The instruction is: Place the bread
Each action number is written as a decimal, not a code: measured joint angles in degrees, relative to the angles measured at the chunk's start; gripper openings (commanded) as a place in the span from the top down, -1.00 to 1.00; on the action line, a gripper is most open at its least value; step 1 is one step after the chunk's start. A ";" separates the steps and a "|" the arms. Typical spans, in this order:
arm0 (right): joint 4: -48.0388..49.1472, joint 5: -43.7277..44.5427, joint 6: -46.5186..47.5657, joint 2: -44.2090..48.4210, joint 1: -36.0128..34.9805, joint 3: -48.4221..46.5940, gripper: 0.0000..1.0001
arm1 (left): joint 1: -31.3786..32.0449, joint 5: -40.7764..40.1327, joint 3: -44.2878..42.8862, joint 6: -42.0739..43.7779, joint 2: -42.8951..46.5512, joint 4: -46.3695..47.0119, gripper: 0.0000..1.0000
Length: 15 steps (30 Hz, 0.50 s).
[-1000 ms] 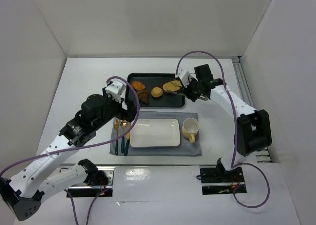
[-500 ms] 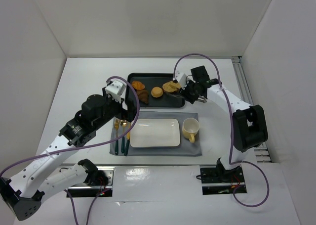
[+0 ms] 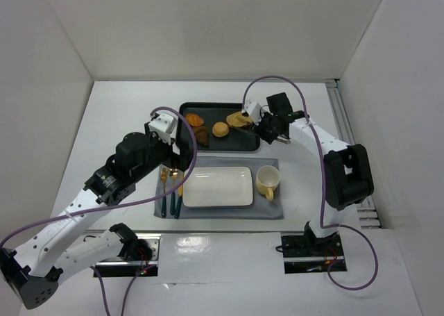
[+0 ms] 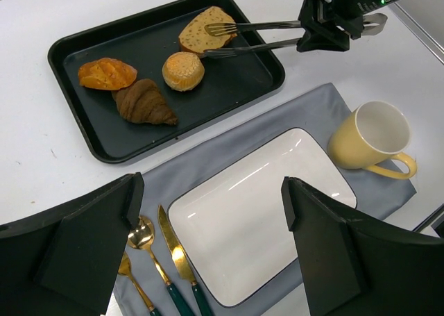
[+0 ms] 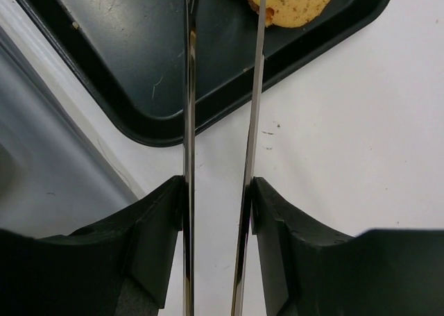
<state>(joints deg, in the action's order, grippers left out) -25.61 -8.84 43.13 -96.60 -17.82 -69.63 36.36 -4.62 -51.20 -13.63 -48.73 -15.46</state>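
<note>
The bread (image 3: 239, 119) (image 4: 201, 31) (image 5: 298, 0), a flat golden-tan slice with a darker crust, lies in the right end of the black tray (image 3: 222, 146) (image 4: 229, 80) (image 5: 118, 45). My right gripper (image 3: 268, 127) (image 5: 216, 191) is shut on metal tongs (image 4: 270, 26) (image 5: 188, 121), which reach left into the tray. One tong tip lies over the slice and the other runs along its near edge. My left gripper (image 3: 182, 142) (image 4: 211, 198) hangs open above the white plate (image 3: 217, 186) (image 4: 263, 212), with nothing between its fingers.
The tray also holds a round pale bun (image 3: 220, 129) (image 4: 183, 71), a dark croissant (image 3: 201, 135) (image 4: 143, 102) and an orange pastry (image 3: 193, 119) (image 4: 106, 73). On the grey mat (image 3: 274, 208) (image 4: 312, 107) sit a yellow cup (image 3: 267, 180) (image 4: 371, 146) and gold cutlery (image 3: 170, 191) (image 4: 173, 260).
My right gripper has moved a little left with the tongs, keeping their tips at the bread, and the tong arms stand slightly closer. The left arm has not moved.
</note>
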 measured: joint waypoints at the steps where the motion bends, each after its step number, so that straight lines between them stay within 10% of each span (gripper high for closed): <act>1: 0.20 0.17 0.09 0.00 -0.04 0.00 0.09 | 0.00 0.00 0.02 0.02 0.00 0.00 -1.00; 15: 1.81 2.47 1.05 0.00 -0.68 0.00 0.47 | 0.00 0.00 0.02 0.00 0.00 0.00 -1.00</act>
<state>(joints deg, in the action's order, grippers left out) -23.79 -6.37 44.18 -96.60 -18.50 -69.63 36.36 -4.62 -51.18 -13.63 -48.73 -15.46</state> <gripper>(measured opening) 0.335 1.000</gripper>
